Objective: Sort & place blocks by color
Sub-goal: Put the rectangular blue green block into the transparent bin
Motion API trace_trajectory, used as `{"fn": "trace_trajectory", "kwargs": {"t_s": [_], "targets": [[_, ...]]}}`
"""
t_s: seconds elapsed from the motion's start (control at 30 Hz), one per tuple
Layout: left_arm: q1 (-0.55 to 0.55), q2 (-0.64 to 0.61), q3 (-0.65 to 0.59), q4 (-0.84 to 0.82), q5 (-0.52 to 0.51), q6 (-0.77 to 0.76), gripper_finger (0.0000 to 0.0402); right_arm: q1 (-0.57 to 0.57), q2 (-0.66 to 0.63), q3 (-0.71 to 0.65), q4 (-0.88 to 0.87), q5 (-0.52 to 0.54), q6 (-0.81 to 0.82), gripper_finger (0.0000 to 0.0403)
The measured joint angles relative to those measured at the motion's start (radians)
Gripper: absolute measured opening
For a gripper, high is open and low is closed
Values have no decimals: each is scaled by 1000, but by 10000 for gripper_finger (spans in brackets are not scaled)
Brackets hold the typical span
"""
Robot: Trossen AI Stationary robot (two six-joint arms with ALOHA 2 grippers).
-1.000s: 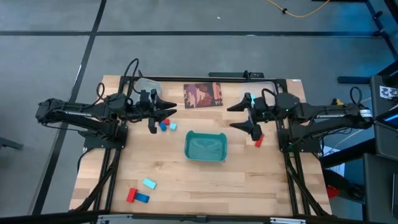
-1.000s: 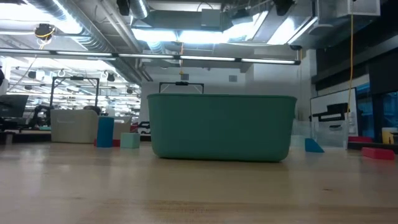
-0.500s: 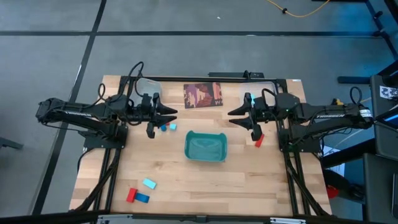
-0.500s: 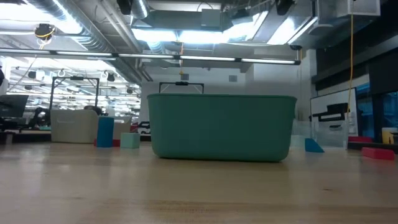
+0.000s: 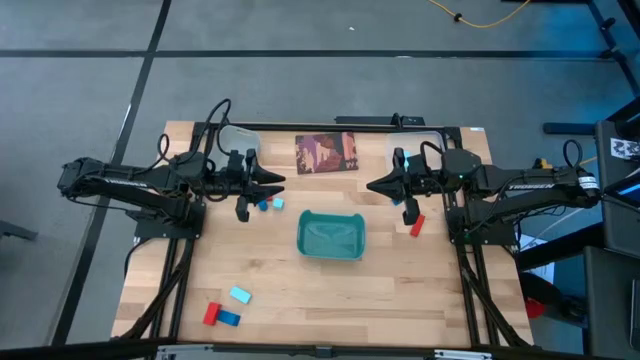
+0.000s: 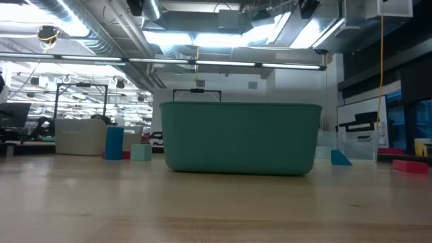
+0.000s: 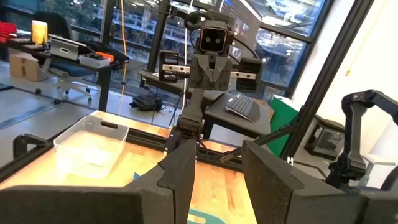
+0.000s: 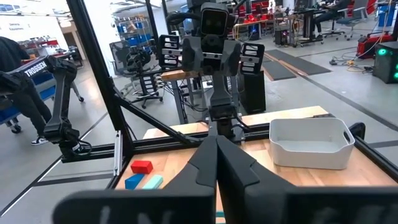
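Observation:
Both arms hover level above the table, facing each other across the teal tray [image 5: 331,236]. My left gripper [image 5: 277,182] [image 7: 217,180] is open with nothing between its fingers. My right gripper [image 5: 372,187] [image 8: 216,167] is shut on nothing. A blue block [image 5: 262,205] and a cyan block [image 5: 277,202] lie on the table below the left gripper. A red block [image 5: 416,226] and a blue block [image 5: 410,211] lie below the right gripper. Red [image 5: 211,314], blue [image 5: 229,319] and cyan [image 5: 240,295] blocks lie near the front left corner.
A brownish-red printed card [image 5: 326,152] lies at the far edge, with a clear bin [image 5: 236,141] [image 7: 90,146] to its left and another [image 5: 415,146] [image 8: 308,144] to its right. The tray [image 6: 239,138] fills the middle of the low view. Bare wood lies in front of it.
My right gripper has shut from wide open, closing on nothing, while staying in place above the table. The blocks and the tray have kept still.

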Motion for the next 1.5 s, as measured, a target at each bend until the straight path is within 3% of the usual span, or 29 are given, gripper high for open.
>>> {"fn": "trace_trajectory", "kwargs": {"t_s": [0.33, 0.67, 0.83, 1.13, 1.5], "targets": [[-38, 0, 10, -35, 37, -16, 125, 0, 0, 0, -1, 0, -4, 1], [-353, 186, 368, -829, -26, -51, 125, 0, 0, 0, -6, 1, -6, 1], [-514, 325, 470, -1065, -32, -126, 128, 0, 0, 0, -10, 1, -6, 1], [-735, 561, 474, -1126, 22, -310, 172, 0, 0, 0, -11, 1, -7, 0], [-777, 806, 468, -1116, 25, -320, 224, 0, 0, 0, -22, 1, -10, 0]]}}
